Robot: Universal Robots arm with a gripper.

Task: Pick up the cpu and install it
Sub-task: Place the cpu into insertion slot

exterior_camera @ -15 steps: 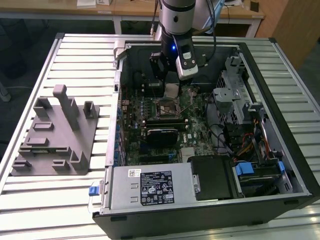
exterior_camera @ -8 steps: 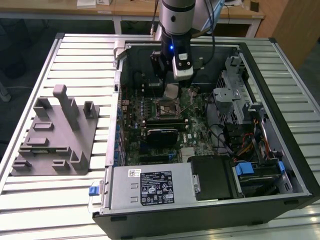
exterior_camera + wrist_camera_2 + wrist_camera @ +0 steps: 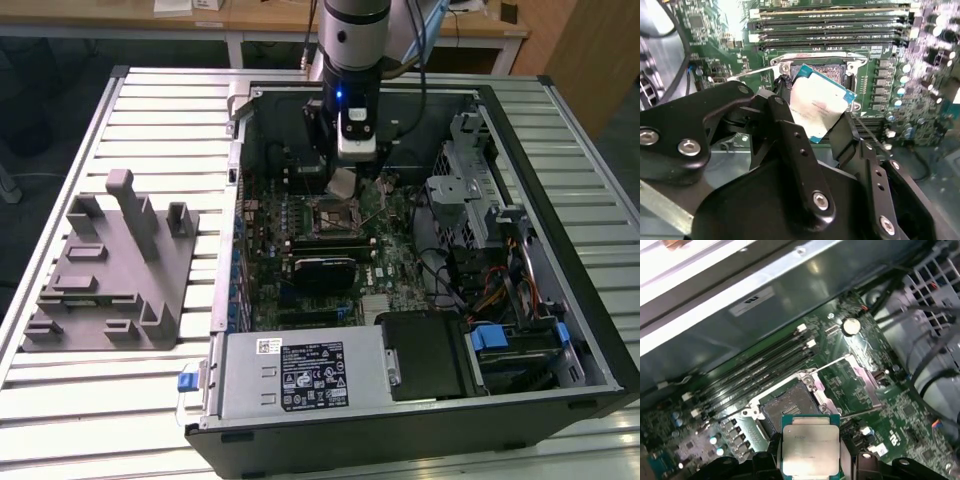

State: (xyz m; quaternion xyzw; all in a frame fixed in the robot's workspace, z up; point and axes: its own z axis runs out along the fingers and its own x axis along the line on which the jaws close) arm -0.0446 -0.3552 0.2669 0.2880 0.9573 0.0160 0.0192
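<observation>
My gripper point(image 3: 344, 182) hangs inside the open computer case, shut on the cpu point(image 3: 343, 181), a small pale silvery square chip. In both wrist views the cpu point(image 3: 820, 107) point(image 3: 811, 447) sits clamped between the black fingers point(image 3: 788, 131). It is held in the air, tilted, just above the open dark socket point(image 3: 836, 73) point(image 3: 790, 409) on the green motherboard point(image 3: 385, 255). The socket point(image 3: 330, 217) has its metal frame and lever swung open. The chip is not touching the socket.
The black case point(image 3: 560, 150) walls surround the board. Memory slots point(image 3: 830, 27) run beside the socket. A drive cage and cables point(image 3: 470, 190) stand at the exterior view's right, and the power supply point(image 3: 300, 375) is in front. A grey plastic fixture point(image 3: 110, 270) lies outside the case on the slatted table.
</observation>
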